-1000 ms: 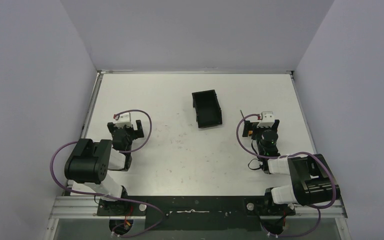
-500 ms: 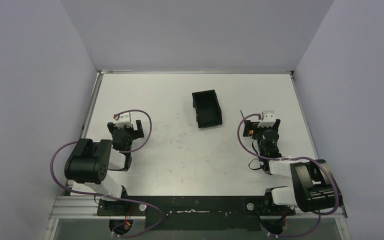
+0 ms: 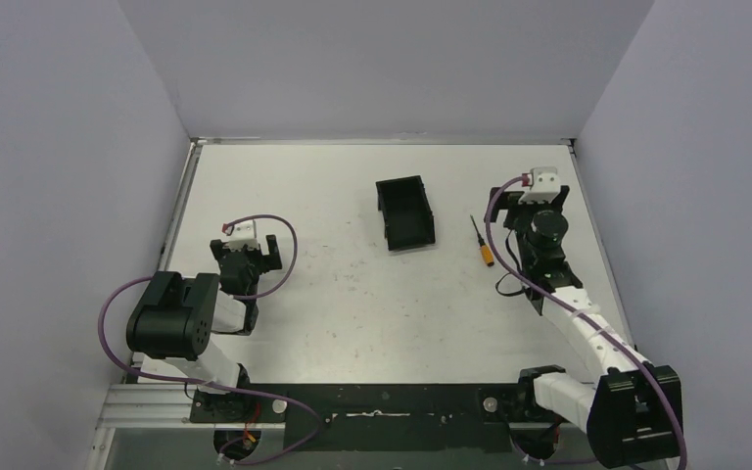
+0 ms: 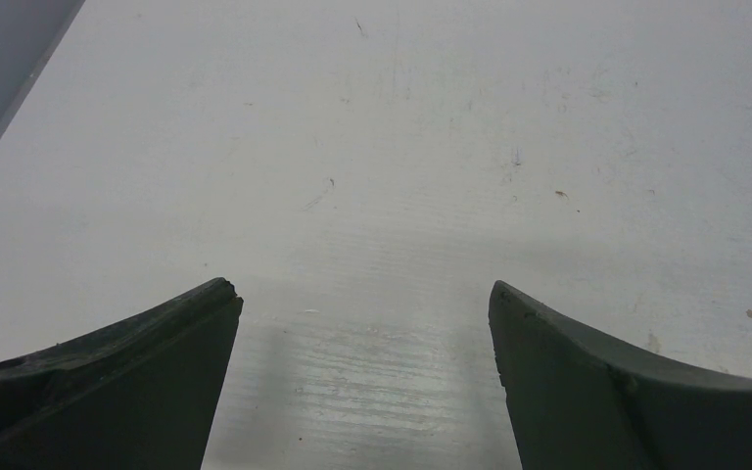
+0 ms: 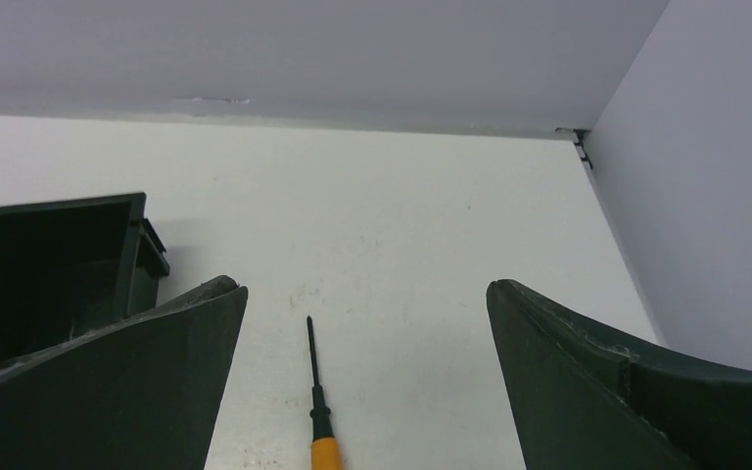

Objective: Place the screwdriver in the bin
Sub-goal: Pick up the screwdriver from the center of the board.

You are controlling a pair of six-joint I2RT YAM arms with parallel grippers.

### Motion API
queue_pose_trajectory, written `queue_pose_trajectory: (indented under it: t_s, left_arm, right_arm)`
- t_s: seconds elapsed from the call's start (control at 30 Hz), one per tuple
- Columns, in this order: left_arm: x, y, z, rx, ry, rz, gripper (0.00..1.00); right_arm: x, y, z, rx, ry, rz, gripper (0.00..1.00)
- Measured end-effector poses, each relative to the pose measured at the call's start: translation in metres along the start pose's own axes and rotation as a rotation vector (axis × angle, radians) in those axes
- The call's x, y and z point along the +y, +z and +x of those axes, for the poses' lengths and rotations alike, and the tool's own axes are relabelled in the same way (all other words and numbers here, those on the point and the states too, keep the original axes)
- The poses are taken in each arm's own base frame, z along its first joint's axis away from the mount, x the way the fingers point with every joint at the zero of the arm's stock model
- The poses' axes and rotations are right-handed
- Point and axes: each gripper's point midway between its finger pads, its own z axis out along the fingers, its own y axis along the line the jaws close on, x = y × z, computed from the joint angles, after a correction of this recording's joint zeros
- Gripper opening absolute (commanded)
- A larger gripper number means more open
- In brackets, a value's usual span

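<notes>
Could roll the tiny orange-handled, dark-shafted screwdriver, loose on the white tabletop near the small black open-topped plastic bin, by closing the right gripper's wide, empty jaws off-centre; left gripper's likewise wide.

The white table is scuffed, with faint dark and reddish marks across its middle; the left wrist view shows more fine scratches and specks on it. Plain pale grey-lilac walls close the table on three sides: a back wall, a left wall and a right wall. A thin metal strip lines the table's far edge. Along its near edge run an aluminium rail and a black plate.
</notes>
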Motion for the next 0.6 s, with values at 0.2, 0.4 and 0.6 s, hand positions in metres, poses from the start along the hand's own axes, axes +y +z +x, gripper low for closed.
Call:
queue_pose_trajectory:
  t_s: [0.2, 0.4, 0.6]
  left_arm:
    - [0.000, 0.000, 0.000, 0.000, 0.000, 0.000, 0.97]
    - [0.000, 0.000, 0.000, 0.000, 0.000, 0.000, 0.97]
    - [0.000, 0.000, 0.000, 0.000, 0.000, 0.000, 0.97]
  right_arm:
    - [0.000, 0.007, -0.074, -0.039, 0.006, -0.016, 1.00]
    - [0.000, 0.007, -0.128, -0.056, 0.008, -0.030, 1.00]
    - [0.001, 0.013, -0.174, -0.038, 0.013, -0.040, 1.00]
